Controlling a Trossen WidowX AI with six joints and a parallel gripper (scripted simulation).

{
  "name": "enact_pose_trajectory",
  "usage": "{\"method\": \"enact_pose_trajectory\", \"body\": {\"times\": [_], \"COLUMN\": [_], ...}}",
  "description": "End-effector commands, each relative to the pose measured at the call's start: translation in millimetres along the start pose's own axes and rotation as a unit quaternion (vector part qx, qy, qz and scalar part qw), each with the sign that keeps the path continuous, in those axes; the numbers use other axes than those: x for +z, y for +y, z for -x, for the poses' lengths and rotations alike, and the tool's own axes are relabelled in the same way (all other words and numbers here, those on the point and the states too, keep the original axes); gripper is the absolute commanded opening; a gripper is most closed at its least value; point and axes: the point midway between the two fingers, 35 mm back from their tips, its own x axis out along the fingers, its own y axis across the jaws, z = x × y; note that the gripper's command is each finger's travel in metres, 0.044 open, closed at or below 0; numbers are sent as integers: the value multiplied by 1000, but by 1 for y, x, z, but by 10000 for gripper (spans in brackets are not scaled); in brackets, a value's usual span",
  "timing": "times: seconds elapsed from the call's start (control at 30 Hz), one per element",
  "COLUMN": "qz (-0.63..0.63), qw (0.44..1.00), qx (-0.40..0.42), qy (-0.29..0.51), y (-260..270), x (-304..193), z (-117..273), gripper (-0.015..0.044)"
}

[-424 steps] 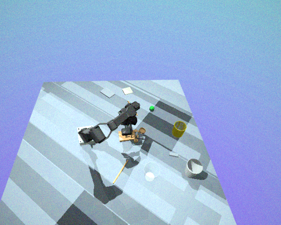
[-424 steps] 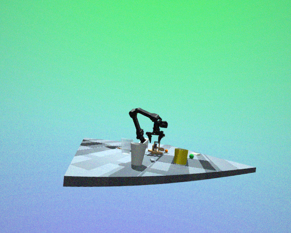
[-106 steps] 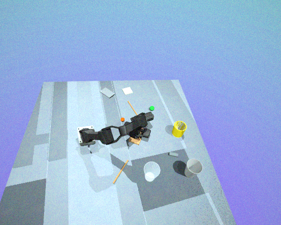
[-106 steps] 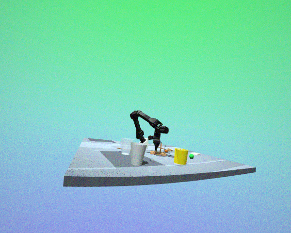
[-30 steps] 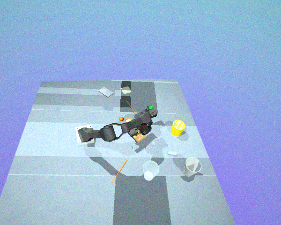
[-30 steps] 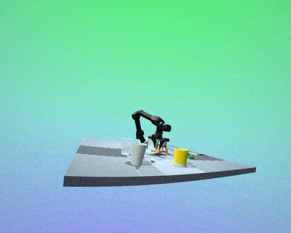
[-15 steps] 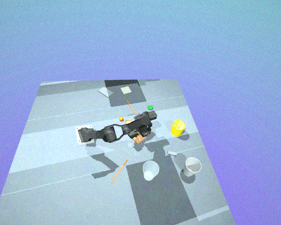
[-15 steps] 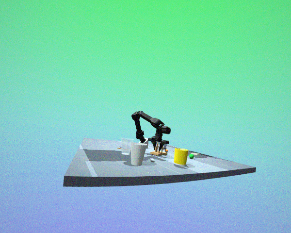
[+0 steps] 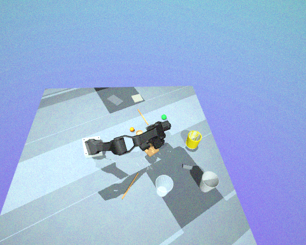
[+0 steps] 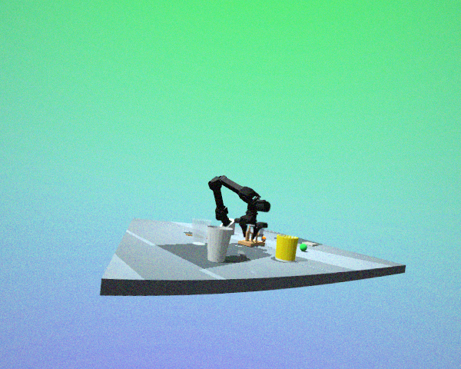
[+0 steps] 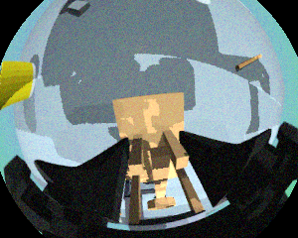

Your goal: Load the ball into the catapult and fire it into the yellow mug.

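Observation:
The wooden catapult stands on the table, its base near the middle of the wrist view. My gripper is open, pointing down, with its fingers on either side of the catapult's uprights. The catapult's cup is on the arm-base side and looks empty. An orange ball lies on the table near that cup. A green ball lies apart. The yellow mug stands upright to the right in the top view. My arm hides part of the catapult there.
A clear cup and a white cup stand beyond the catapult. A small grey block lies near them. One stick and another stick lie on opposite sides. Flat pads lie farther off.

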Motion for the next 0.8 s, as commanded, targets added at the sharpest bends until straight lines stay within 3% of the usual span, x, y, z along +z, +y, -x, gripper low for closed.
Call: {"method": "enact_pose_trajectory", "body": {"times": [0.0, 0.1, 0.3, 0.4, 0.43, 0.77], "qz": [-2, -1, 1, 1, 3, 3], "qw": [1000, 1000, 1000, 1000, 1000, 1000], "qx": [2, 3, 1, 1, 2, 6], "qy": [-1, 1, 2, 2, 0, -1], "y": [1, 3, 0, -1, 2, 0], "x": [0, 0, -1, -1, -1, -1], "z": [1, 21, 98, 100, 83, 87], "gripper": [368, 440, 440, 440, 440, 440]}}
